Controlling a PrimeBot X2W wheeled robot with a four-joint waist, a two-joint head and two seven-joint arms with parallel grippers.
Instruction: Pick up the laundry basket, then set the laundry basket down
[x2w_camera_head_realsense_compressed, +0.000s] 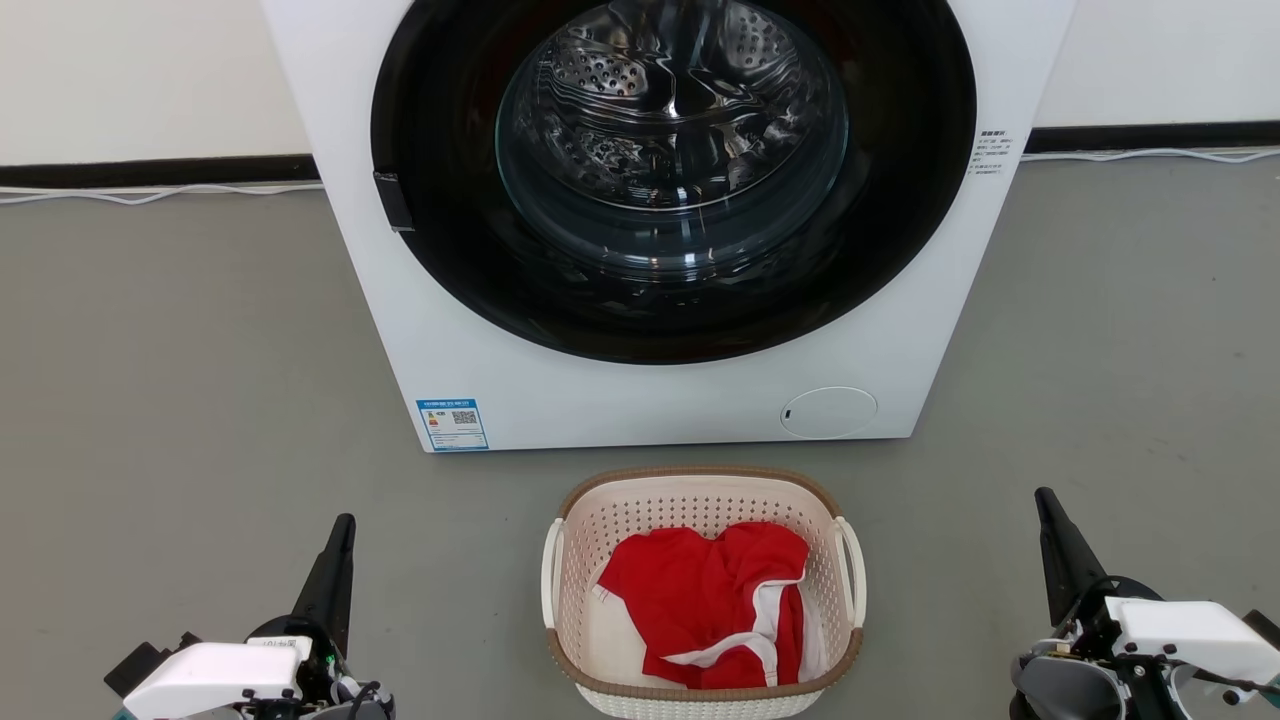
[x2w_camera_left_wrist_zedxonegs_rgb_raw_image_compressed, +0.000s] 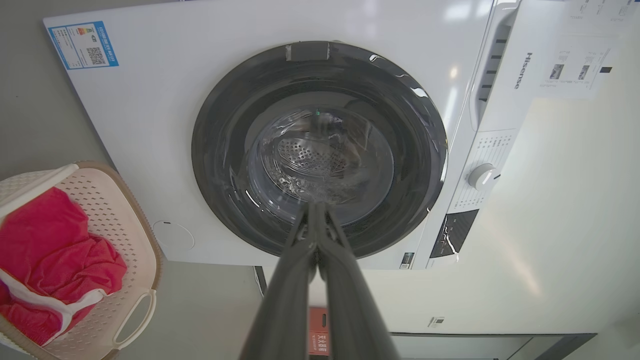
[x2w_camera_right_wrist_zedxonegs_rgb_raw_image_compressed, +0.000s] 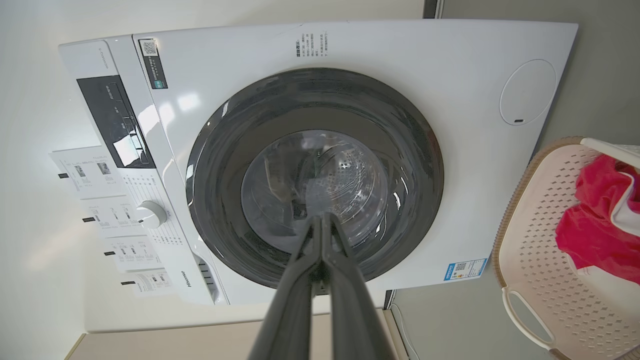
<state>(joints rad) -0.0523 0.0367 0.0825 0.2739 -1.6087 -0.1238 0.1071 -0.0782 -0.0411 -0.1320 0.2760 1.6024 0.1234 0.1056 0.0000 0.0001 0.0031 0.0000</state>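
Cream plastic laundry basket (x2w_camera_head_realsense_compressed: 700, 474) | likely light, stiff | take side loop handles (x2w_camera_head_realsense_compressed: 549, 572) | left gripper (x2w_camera_head_realsense_compressed: 343, 530), right gripper (x2w_camera_head_realsense_compressed: 1046, 503): jaws pressed together

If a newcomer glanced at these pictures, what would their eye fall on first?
The big white washing machine, with its dark round door, dominates the upper middle of the head view. On the grey floor just in front of it stands the laundry basket, holding a bright red garment. The left pincer and the right pincer sit low on either side, both shut and apart from the basket.
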